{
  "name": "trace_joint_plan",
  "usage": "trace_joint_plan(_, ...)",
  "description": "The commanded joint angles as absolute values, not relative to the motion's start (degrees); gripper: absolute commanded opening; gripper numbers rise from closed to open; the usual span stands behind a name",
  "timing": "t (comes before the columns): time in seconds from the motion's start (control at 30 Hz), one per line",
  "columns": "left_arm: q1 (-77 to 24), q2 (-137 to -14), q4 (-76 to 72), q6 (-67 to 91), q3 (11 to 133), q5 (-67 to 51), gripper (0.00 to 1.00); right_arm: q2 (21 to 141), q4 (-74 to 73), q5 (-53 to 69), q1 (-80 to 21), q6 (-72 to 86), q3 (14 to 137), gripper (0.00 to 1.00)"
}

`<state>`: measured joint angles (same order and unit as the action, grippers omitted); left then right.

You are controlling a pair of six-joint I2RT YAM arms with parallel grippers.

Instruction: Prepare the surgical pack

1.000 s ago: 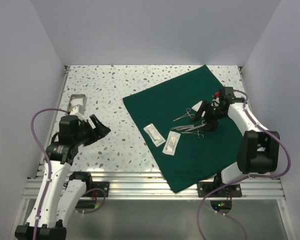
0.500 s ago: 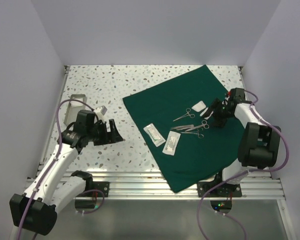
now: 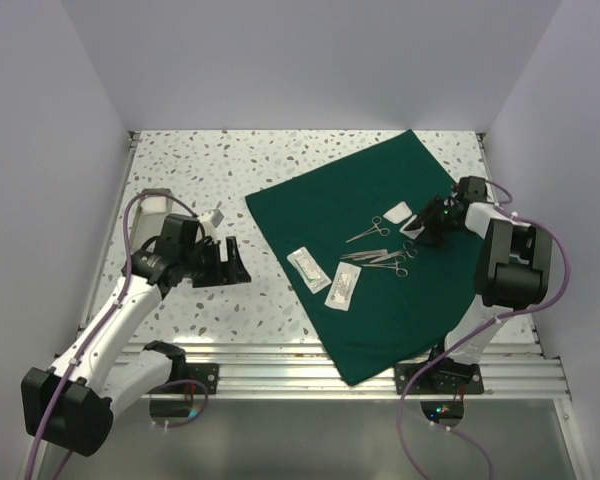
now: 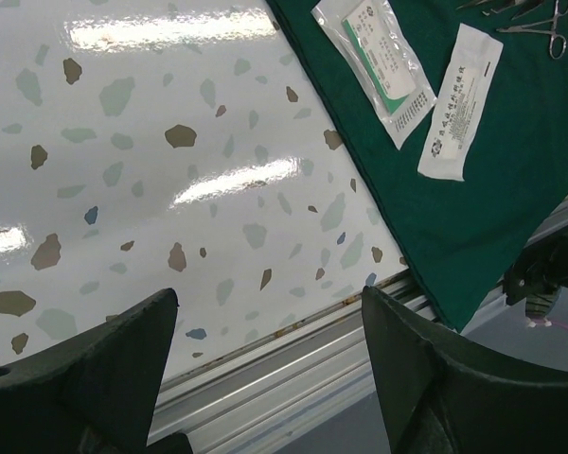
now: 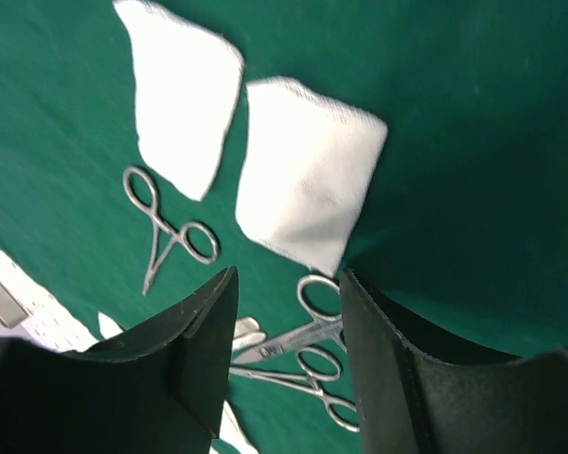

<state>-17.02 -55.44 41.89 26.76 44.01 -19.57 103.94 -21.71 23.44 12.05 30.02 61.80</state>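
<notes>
Drape [image 3: 320, 195], dark green, flat, bears instruments [image 3: 380, 255], packets [image 3: 342, 288], gauze [image 5: 308, 184]; left end effector [image 4: 267, 295] and right end effector [image 5: 289, 276] spread.

Table [image 3: 230, 160]: white top with terrazzo speckle, flecks of grey, brown and blue. The surface is glossy, with bright streaks of glare [image 4: 170, 30] in the left wrist view.

Back wall [image 3: 310, 60], left wall [image 3: 40, 150], right wall [image 3: 570, 110]: plain, pale lavender-white, closing the table in on three sides. Lighting is even, shadows soft.

Near edge: slotted aluminium rail [image 3: 300, 365] running across the width. Below it, a dull grey floor [image 3: 310, 440].
</notes>
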Motion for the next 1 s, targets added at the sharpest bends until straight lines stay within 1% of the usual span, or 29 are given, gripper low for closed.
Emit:
trace_joint_plan(0.0,-17.5,-56.5,40.2,25.5,46.1,-20.7,0.82,105.0,-17.5,24.1,12.7,31.2,64.4,0.5)
trace_joint_plan(0.17,-17.4,-57.5,40.2,25.4,46.5,-20.7,0.82,106.6,-16.4,24.1,13.4,32.1,63.2,0.47)
trace_joint_plan(0.43,-17.3,-58.4,39.9,25.4,46.8,-21.2,0.82,105.4,-16.1,23.0,14.3,33.0,59.9,0.44)
trace_joint_plan(0.63,-17.4,-58.8,39.7,25.5,47.0,-21.5,0.82,103.4,-18.4,22.1,15.5,31.5,59.4,0.44)
trace_joint_plan(0.97,-17.4,-59.1,39.9,25.8,46.9,-22.0,0.82,105.0,-19.7,23.0,16.3,29.3,60.9,0.44)
